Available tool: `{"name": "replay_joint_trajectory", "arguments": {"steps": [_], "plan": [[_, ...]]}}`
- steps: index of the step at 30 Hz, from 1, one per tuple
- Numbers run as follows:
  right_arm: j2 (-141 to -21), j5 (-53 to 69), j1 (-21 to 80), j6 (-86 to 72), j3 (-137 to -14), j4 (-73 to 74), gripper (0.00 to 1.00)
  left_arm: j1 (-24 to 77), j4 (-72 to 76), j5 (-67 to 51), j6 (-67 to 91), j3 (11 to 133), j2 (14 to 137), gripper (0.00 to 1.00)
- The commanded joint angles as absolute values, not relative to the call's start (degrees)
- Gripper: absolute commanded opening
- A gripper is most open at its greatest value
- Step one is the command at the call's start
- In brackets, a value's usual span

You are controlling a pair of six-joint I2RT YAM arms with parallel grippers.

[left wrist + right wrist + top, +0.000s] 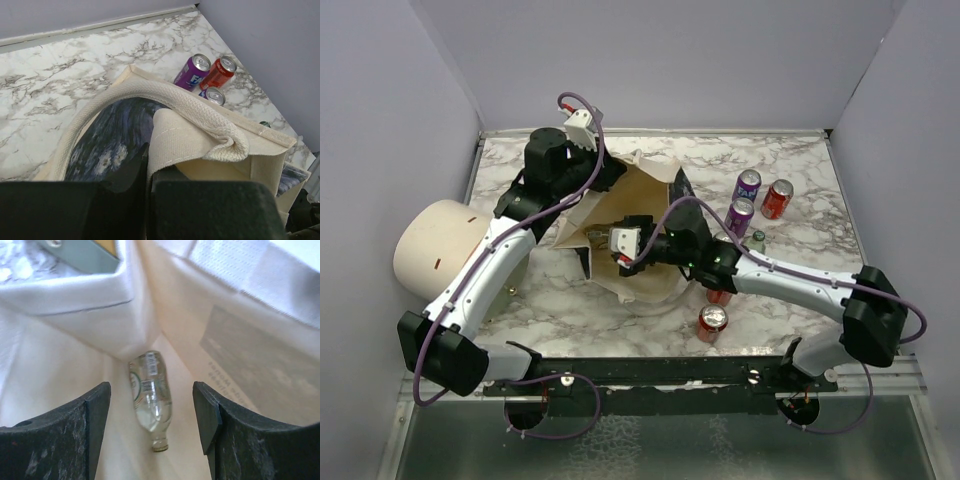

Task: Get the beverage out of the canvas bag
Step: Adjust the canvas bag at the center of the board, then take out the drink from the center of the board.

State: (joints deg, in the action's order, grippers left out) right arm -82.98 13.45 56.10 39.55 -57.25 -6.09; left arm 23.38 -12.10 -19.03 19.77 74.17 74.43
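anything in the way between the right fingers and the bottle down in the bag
Nothing visible: the bottle lies bare at the bottom of the canvas bag, straight ahead between the open right fingers.

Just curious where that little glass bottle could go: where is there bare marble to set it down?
Bare marble tabletop lies along the far wall right of the cream canvas bag, and by the right edge beyond the red soda can. Around the purple cans it is crowded.

Marble tabletop (802, 150), plain grey walls (650, 60), even light
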Motion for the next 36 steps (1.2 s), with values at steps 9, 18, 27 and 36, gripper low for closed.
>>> {"name": "replay_joint_trajectory", "arguments": {"steps": [9,18,27,36], "plan": [[-97.0,9.3,52.1,40.8,-61.1,-18.4,0.69,23.9,-8.3,-22.5,19.5,77.3,74.2,0.0],[-104.2,19.9,49.6,46.9,-62.1,-17.7,0.7,24.0,-5.8,-29.4,17.0,76.0,73.6,0.0],[-110.3,22.6,47.9,47.0,-65.1,-18.7,0.74,24.7,-4.5,-33.2,17.4,75.5,74.2,0.0],[-116.0,20.5,47.8,53.1,-70.3,-17.6,0.81,27.5,-5.9,-36.8,16.8,76.3,74.9,0.0]]}}
